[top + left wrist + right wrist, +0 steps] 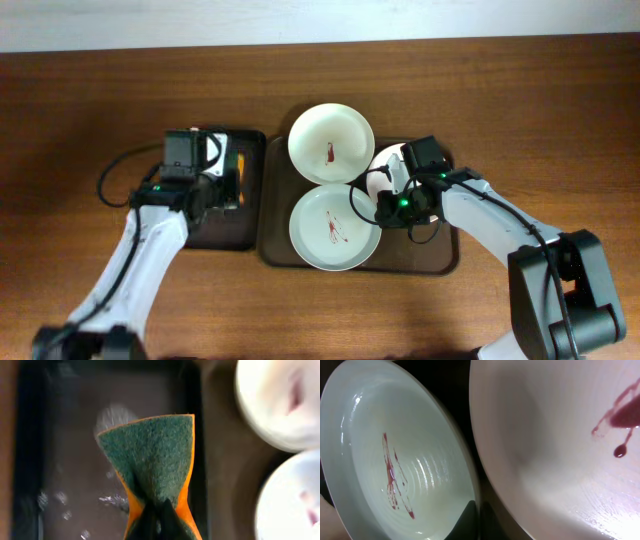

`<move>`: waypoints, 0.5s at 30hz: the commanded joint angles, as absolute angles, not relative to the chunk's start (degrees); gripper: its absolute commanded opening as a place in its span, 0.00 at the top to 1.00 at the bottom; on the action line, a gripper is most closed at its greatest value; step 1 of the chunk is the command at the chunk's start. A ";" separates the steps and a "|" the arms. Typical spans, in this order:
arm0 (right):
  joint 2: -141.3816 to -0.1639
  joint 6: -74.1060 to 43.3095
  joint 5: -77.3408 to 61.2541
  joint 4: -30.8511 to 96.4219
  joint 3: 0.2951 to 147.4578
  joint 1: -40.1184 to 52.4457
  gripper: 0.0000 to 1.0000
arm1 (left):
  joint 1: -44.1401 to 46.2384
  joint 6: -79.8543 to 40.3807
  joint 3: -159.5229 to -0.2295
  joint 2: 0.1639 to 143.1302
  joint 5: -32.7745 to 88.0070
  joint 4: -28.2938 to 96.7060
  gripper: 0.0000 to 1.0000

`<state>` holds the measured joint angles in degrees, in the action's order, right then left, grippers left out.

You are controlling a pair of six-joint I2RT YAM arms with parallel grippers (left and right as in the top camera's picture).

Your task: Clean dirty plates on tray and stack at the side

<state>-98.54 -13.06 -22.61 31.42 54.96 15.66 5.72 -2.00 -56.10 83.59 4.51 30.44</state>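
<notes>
The brown tray (420, 255) holds three plates. A white plate (331, 143) with a red smear sits at its back. A pale mint-green plate (335, 227) with a red smear sits at its front. A second white plate (385, 158) is mostly hidden under my right arm. My right gripper (385, 205) is shut on the mint plate's rim (470, 485), with one finger inside and one outside (479, 520). A smeared white plate (560, 435) lies right beside it. My left gripper (156, 520) is shut on a folded green and orange sponge (150, 455).
A narrower black tray (225, 235) lies left of the brown tray, under my left gripper (225, 185). Its wet floor shows in the left wrist view (65, 460). The brown wooden table (80, 120) surrounds both trays.
</notes>
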 commanded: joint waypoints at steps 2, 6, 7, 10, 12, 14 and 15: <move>-98.89 -12.97 -23.35 31.22 55.79 16.12 0.96 | 5.89 -2.31 -56.51 89.30 5.58 32.27 1.00; -98.89 -12.97 -23.35 31.22 55.79 16.12 0.96 | 5.89 -2.33 -56.53 89.12 6.92 31.90 1.00; -98.89 -12.97 -23.35 31.20 55.79 16.12 0.96 | 5.89 -2.31 -56.53 89.10 7.16 31.88 1.00; -98.89 -12.97 -23.35 31.20 55.79 16.12 0.96 | 5.91 -2.31 -56.53 89.01 10.61 31.79 1.00; -98.89 -12.97 -23.35 31.20 55.79 16.12 0.96 | 5.91 -2.28 -56.75 89.01 15.49 31.77 1.00; -98.89 -12.95 -23.35 31.20 55.79 16.12 0.96 | 5.93 -2.28 -57.10 89.01 24.58 30.92 1.00; -98.89 -12.97 -23.35 31.20 55.79 16.12 0.96 | 6.11 -2.31 -57.10 89.01 29.10 29.91 1.00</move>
